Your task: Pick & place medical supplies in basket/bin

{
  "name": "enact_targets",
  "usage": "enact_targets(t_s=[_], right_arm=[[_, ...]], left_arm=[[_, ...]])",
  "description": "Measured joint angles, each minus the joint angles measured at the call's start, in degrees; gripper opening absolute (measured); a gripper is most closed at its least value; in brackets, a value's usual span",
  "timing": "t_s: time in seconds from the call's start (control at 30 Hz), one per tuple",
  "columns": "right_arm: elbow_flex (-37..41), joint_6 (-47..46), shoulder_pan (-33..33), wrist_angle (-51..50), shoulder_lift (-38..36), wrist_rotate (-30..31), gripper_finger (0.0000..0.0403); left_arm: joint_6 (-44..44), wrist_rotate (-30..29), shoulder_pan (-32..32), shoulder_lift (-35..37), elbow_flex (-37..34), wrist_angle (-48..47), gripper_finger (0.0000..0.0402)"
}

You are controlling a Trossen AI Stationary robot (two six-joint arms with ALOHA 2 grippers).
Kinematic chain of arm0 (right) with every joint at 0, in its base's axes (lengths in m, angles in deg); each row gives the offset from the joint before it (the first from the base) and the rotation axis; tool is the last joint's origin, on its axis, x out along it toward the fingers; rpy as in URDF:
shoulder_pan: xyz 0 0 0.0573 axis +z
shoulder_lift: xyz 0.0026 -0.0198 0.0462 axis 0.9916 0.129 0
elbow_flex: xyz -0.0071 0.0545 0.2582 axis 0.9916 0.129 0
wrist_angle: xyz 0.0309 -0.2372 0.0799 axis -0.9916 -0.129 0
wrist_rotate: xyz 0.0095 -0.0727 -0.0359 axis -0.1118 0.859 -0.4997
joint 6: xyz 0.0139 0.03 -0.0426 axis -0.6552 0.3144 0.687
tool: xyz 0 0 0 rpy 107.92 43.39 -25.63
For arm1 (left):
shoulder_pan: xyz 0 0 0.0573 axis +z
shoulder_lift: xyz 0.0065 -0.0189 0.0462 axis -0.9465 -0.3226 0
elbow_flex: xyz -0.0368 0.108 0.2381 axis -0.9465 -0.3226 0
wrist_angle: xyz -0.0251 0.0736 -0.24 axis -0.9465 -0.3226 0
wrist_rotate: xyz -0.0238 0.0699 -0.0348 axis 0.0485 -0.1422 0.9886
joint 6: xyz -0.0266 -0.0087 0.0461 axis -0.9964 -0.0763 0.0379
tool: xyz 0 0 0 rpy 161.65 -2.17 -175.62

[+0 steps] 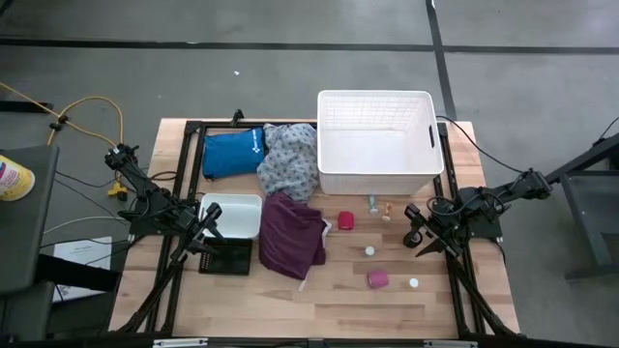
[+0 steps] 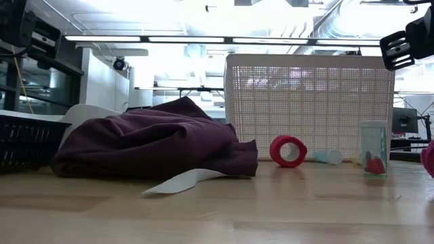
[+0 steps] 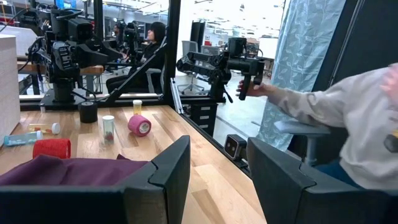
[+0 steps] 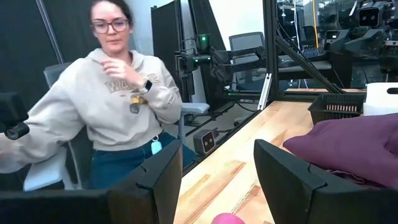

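The white lattice basket (image 1: 375,140) stands at the table's far right. Before it lie two pink rolls (image 1: 346,221) (image 1: 377,279), two white round pieces (image 1: 369,251) (image 1: 414,283) and two tiny vials (image 1: 372,204) (image 1: 387,211). A maroon cloth (image 1: 293,235) lies heaped at the centre, and a grey-patterned cloth (image 1: 290,159) lies beyond it against the basket. My left gripper (image 1: 208,224) (image 3: 217,146) hovers open and level over the white tray (image 1: 232,215). My right gripper (image 1: 416,224) (image 4: 217,149) hovers open at the right, near the vials. Neither has anything between its fingers.
A black mesh crate (image 1: 225,256) sits near the tray, and a blue pouch (image 1: 232,153) lies at the far left. A black frame (image 1: 193,128) rims the table. A seated person (image 4: 118,93) is beyond the table's edge, and their hand holds a device (image 3: 245,74).
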Motion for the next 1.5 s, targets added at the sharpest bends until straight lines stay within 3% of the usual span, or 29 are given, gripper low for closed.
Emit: enact_targets(t_s=[0.27, 1.5], right_arm=[[0.0, -0.01, -0.02, 0.69, 0.01, 2.98, 0.0187], [0.0, -0.22, -0.02, 1.14, 0.01, 2.21, 0.0187]], left_arm=[[0.0, -0.01, -0.01, -0.01, 0.0, 0.0, 0.0153], [-0.01, 0.01, -0.01, 0.0, 0.0, 0.0, 0.0153]])
